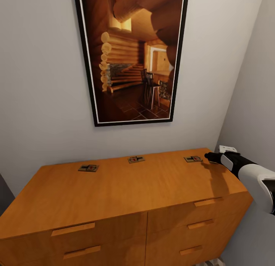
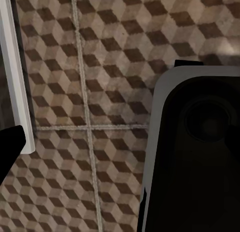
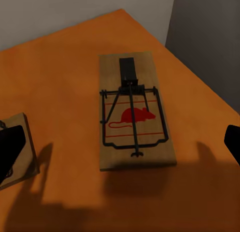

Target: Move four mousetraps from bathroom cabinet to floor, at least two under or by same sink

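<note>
Four mousetraps (image 1: 88, 167) (image 1: 136, 159) (image 1: 193, 158) lay flat along the back of the cabinet (image 1: 126, 197) top. The right gripper (image 1: 208, 156) hovered just above the rightmost trap, fingers spread apart. The left gripper's state could not be told.

Grey walls (image 1: 42, 86); framed log-cabin picture (image 1: 131, 55) hung above.

The cabinet (image 1: 126, 193) runs off the head view's lower edge, its lowest drawer fronts cut away. The framed picture (image 1: 131, 55) above it loses its top to the upper edge. In the right wrist view, a second mousetrap (image 3: 20, 152) is partly covered by a dark fingertip (image 3: 11, 154) (its wire parts mostly unseen). From the head, the three visible mousetraps' (image 1: 136, 159) details are too small to make out.
</note>
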Robot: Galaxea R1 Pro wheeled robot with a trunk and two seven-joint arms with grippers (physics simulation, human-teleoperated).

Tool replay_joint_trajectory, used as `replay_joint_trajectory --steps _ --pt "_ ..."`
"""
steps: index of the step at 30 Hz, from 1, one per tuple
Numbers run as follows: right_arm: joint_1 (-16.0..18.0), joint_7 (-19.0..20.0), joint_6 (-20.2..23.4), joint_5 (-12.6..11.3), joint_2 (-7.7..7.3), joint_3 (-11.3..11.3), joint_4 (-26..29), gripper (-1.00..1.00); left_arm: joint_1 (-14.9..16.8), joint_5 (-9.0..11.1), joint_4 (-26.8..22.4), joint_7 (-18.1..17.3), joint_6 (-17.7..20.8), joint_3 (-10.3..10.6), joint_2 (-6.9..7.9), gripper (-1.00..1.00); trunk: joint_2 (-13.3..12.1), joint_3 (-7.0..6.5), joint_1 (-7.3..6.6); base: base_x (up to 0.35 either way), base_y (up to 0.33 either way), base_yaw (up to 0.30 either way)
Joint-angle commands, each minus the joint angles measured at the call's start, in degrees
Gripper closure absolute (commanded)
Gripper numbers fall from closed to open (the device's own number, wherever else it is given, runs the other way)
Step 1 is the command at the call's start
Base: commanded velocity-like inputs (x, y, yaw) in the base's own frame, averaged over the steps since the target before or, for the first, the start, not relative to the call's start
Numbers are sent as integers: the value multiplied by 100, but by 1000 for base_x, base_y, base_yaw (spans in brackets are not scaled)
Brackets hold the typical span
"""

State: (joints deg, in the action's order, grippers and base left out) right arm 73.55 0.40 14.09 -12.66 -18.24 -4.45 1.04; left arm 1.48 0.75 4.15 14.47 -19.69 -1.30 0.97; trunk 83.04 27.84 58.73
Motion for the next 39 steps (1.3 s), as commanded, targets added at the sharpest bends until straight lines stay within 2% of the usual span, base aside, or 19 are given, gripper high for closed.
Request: replay_joint_trajectory --steps 1,21,39 --pt "2 4 32 -52 -3 -48 10 -100 10 7 24 3 -44 -11 0 -100 3 12 0 0 0 0" --pt "2 -4 24 -47 -4 -48 10 -100 10 11 24 4 -36 -11 0 -100 3 144 0 0 0 0" --pt "2 -8 24 -44 -4 -48 10 -100 10 6 24 3 -43 -11 0 -100 3 158 0 43 0 0"
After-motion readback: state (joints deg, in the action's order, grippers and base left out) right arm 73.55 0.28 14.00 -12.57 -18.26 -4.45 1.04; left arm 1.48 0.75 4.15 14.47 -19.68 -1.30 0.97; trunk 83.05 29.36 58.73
